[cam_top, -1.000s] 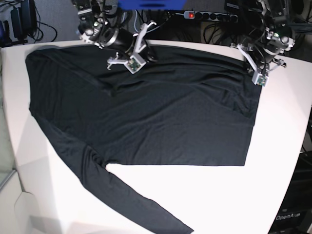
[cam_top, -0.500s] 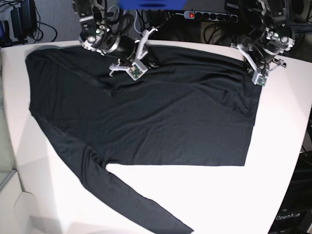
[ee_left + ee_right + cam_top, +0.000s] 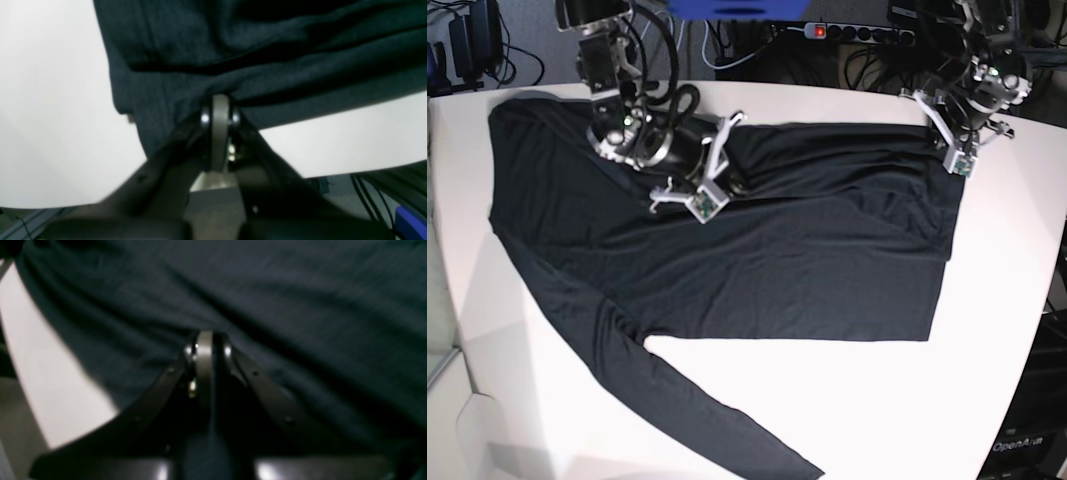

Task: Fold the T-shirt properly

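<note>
Only legible text: "OpenArm" in pale letters on dark equipment (image 3: 1025, 447) at the base view's lower right corner, last letters unclear. Both wrist views show no readable text.

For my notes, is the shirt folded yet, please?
Mostly spread: the plain black long-sleeved shirt lies flat, one sleeve extended.

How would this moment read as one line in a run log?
plain black long-sleeved T-shirt: spread on white table | left gripper: shut on edge | right gripper: shut on fabric

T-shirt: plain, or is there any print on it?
Plain black, no print visible on the T-shirt; the base view shows it best.
</note>
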